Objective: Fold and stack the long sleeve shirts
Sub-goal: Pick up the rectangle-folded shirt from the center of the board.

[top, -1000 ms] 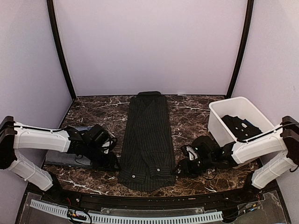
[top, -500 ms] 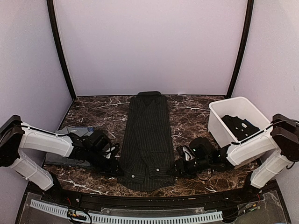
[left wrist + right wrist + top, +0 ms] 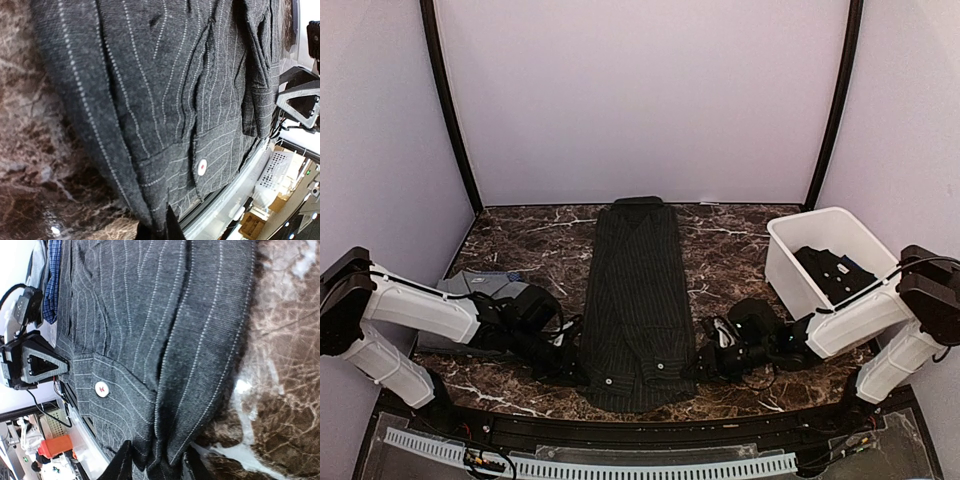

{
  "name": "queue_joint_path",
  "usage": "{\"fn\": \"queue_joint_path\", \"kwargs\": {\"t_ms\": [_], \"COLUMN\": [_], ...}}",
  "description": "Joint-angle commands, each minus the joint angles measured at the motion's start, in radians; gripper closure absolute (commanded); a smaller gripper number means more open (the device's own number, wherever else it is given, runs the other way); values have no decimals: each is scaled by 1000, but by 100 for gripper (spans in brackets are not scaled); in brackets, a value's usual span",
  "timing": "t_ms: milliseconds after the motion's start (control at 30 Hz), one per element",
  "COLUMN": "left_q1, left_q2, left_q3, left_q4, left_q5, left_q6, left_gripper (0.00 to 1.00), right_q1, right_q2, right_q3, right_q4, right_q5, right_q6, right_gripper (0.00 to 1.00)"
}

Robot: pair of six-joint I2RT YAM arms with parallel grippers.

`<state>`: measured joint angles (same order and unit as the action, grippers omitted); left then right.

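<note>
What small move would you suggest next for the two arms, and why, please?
Probably lift both pincers slightly together: the left pincer is shut on a near corner of the charcoal pinstriped long sleeve shirt, the right pincer straddles the other corner, and it lies flat.

Marble table bears 1 pinstriped shirt, folded shirts (left), white tub
</note>
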<state>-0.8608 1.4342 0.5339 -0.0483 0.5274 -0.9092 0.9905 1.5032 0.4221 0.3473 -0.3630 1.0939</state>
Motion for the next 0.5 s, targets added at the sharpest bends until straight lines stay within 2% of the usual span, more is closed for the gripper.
{"fn": "queue_joint_path", "kwargs": {"t_ms": [0,100,267,467], "left_q1": [-14,-23,-43,-37], "left_q2": [-19,-35,-87,-140], "left_q3": [-11,-11,1,91], "left_q4": [21,22,10,-67], "left_q5": [26,26,35,-7], "left_q6": [-18,-23,-40,-30], "left_gripper": [99,100,100,100], "right_q1": [11,12,17,10], "right_q2": [-8,-37,-121,-190], "right_q3": [-28,-40,-22,66], "right_q4": [38,32,-37,-139], "right_q5": [-3,2,20,63], "right_q6": [31,38,31,1], "right_gripper": [74,81,100,100]}}
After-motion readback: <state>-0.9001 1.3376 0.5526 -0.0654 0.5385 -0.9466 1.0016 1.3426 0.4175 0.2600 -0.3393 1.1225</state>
